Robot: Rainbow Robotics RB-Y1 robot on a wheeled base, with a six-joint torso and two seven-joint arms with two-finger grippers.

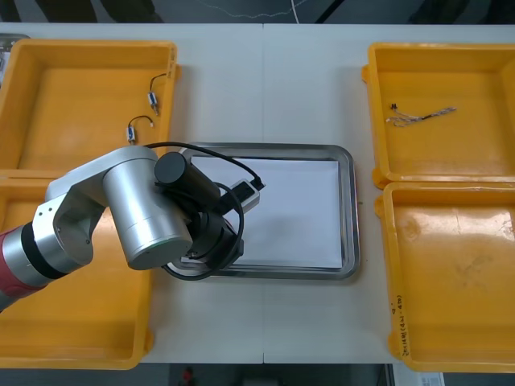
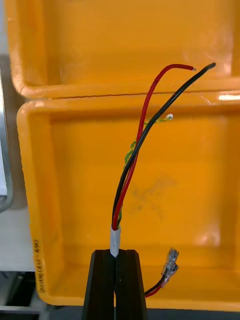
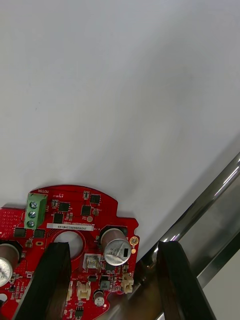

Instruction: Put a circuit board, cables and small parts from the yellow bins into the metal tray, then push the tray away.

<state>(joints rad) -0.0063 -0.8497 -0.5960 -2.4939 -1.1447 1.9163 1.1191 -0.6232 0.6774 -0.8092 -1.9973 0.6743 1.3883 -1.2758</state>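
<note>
A round red circuit board [image 3: 75, 225] lies on the white inside of the metal tray [image 3: 215, 200], close to its shiny rim. My left gripper [image 3: 112, 245] hangs open just above it, one finger over the board and the other beside its edge. In the front view the left arm [image 1: 137, 209] covers the left end of the tray [image 1: 348, 209]. My right gripper [image 2: 115, 252] is shut on a red and black cable [image 2: 132, 165] with a thin yellow-green strand, held above a yellow bin [image 2: 200, 165]. A metal terminal [image 2: 170, 265] dangles beside the fingers.
The far left bin [image 1: 48, 88] holds two small metal parts with wires [image 1: 151, 95] [image 1: 133, 129]. In the far right bin [image 1: 483, 80] lies a thin twisted cable [image 1: 418, 117]. The near right bin [image 1: 451, 273] sits below it.
</note>
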